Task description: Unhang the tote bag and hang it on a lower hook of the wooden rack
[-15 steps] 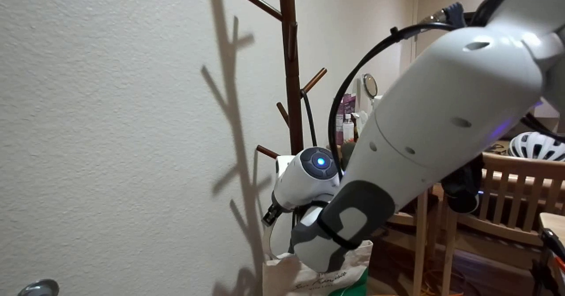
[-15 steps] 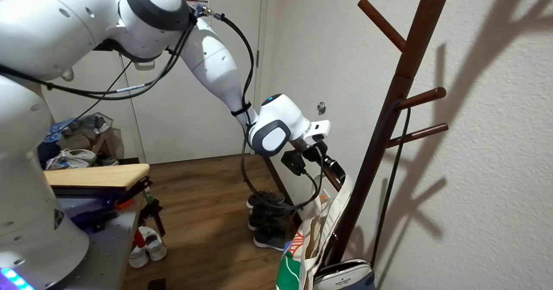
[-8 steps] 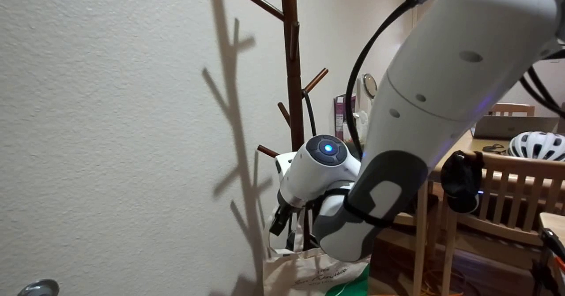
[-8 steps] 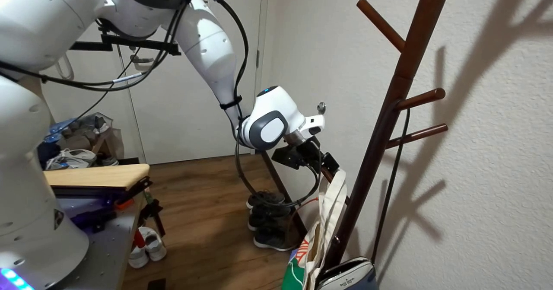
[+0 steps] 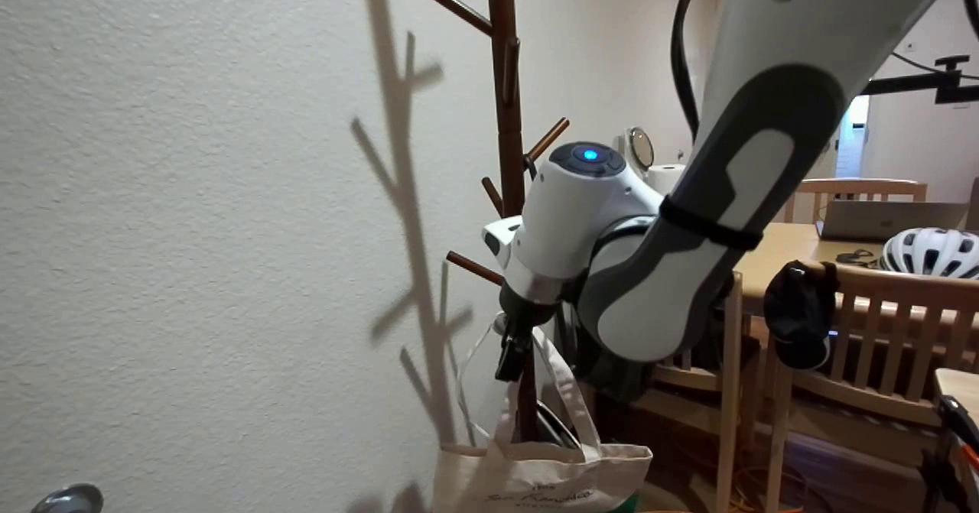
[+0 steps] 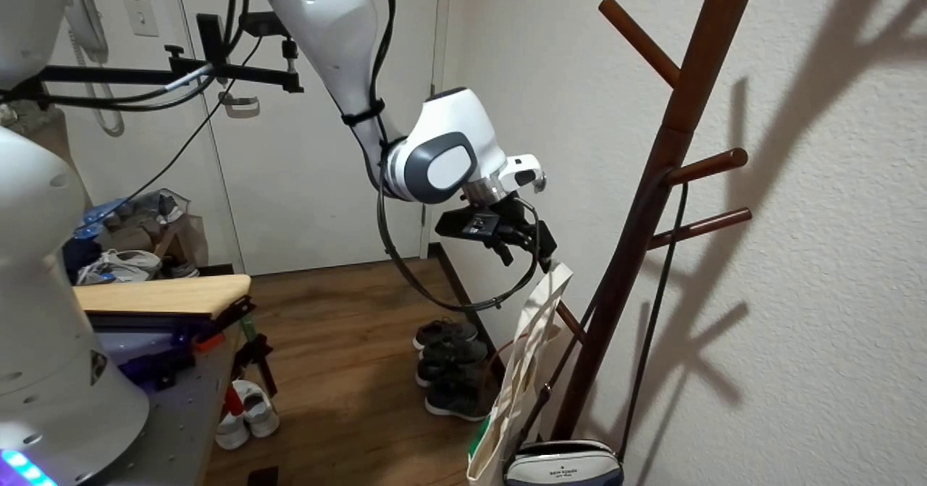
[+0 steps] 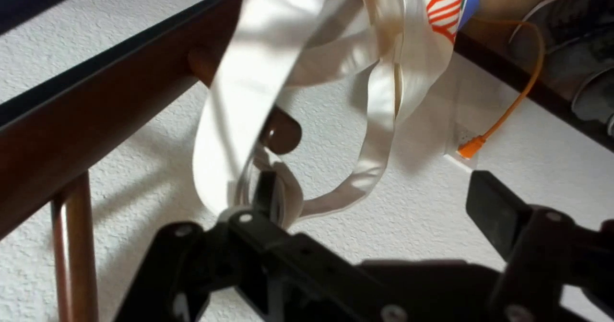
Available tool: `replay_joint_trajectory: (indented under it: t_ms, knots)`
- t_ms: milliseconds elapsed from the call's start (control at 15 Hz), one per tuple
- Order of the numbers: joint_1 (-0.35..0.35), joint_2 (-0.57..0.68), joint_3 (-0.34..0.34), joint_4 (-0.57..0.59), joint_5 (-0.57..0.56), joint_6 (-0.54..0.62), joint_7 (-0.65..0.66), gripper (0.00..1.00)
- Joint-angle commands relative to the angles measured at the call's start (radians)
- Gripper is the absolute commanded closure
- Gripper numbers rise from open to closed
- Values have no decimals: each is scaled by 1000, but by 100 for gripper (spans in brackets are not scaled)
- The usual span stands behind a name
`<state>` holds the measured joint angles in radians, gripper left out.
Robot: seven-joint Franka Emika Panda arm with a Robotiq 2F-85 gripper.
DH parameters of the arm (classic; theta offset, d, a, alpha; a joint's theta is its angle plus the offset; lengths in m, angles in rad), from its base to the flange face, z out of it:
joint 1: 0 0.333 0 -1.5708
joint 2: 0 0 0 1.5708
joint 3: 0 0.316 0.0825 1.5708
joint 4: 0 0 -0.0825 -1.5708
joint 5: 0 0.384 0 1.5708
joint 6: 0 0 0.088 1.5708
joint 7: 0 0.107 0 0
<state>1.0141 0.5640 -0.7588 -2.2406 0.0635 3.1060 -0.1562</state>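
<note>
The cream tote bag (image 5: 539,471) hangs below my gripper (image 5: 511,356) beside the dark-brown wooden rack (image 5: 505,108). In the wrist view, my gripper (image 7: 379,195) is open. One finger (image 7: 265,192) is inside the bag's handle loops (image 7: 254,82); the opposite finger (image 7: 496,211) touches nothing. The handles rise over a finger of my gripper (image 6: 526,258), above a low peg (image 6: 571,321) of the rack (image 6: 670,131). In the wrist view, the peg's rounded end (image 7: 284,131) shows beside the strap. I cannot tell whether the peg still passes through a loop.
A small purse (image 6: 563,464) hangs low on the rack by a black strap (image 6: 655,312). More pegs (image 6: 706,166) stick out above. The textured wall (image 5: 191,230) is close behind. Shoes (image 6: 449,377) line the floor. Wooden chairs (image 5: 887,391) stand on the far side in an exterior view.
My gripper has risen and drawn away from the rack's pole, and the hand has tilted more upright. The bag's handles have come up and along with it, and the purse has shifted slightly.
</note>
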Motion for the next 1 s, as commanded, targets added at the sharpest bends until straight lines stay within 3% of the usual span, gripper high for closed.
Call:
replay_joint_trajectory:
  t_ms: [0,333,400,467,667,933]
  knots:
    - [44,-249,-65,-95,-51,-199,-203,0]
    - [101,-501,-200,-94,-207,-537,-378,0]
    - [-84,-579,-23,-82,-344,-612,-322,0]
    - [-128,-605,27,-78,-354,-677,-351,0]
    - [-344,-649,260,-79,-357,-826,-375,0]
    - [-632,-627,539,-80,-429,-796,-277,0]
